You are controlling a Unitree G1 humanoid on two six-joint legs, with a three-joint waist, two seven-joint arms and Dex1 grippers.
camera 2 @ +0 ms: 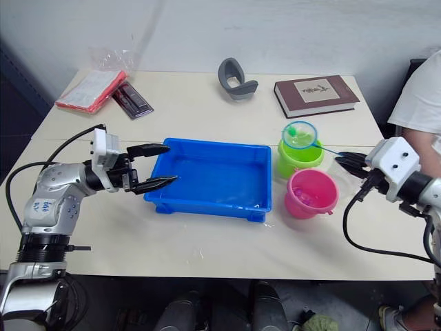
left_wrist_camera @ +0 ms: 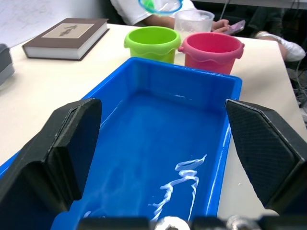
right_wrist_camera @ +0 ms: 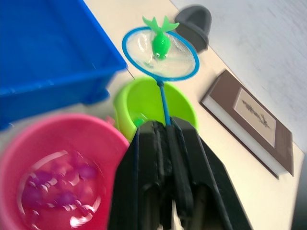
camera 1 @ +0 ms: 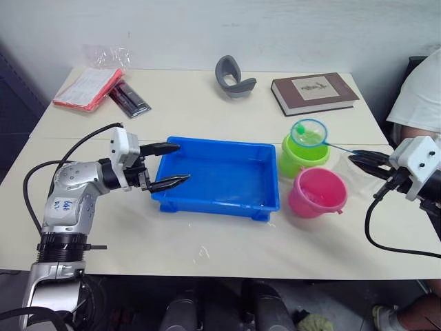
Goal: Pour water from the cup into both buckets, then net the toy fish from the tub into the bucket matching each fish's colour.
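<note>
The blue tub (camera 1: 220, 143) sits mid-table with shallow water in it. My left gripper (camera 1: 182, 162) is open at the tub's left end, one finger above the rim and one outside it. To the tub's right stand the lime green bucket (camera 1: 295, 162) and, nearer, the pink bucket (camera 1: 317, 193). My right gripper (right_wrist_camera: 163, 132) is shut on the net's thin handle. The net's hoop (right_wrist_camera: 160, 52) hovers over the green bucket with a green toy fish (right_wrist_camera: 160, 42) in it. Purple fish (right_wrist_camera: 57, 189) lie blurred under water in the pink bucket. The clear cup (left_wrist_camera: 193, 21) stands to the right of the buckets.
A brown book (camera 1: 313, 92), a grey curved object (camera 1: 233, 76), a red packet (camera 1: 88, 87) and a black flat item (camera 1: 129, 98) lie along the table's far side. A person in white (camera 1: 420, 89) sits at the right edge.
</note>
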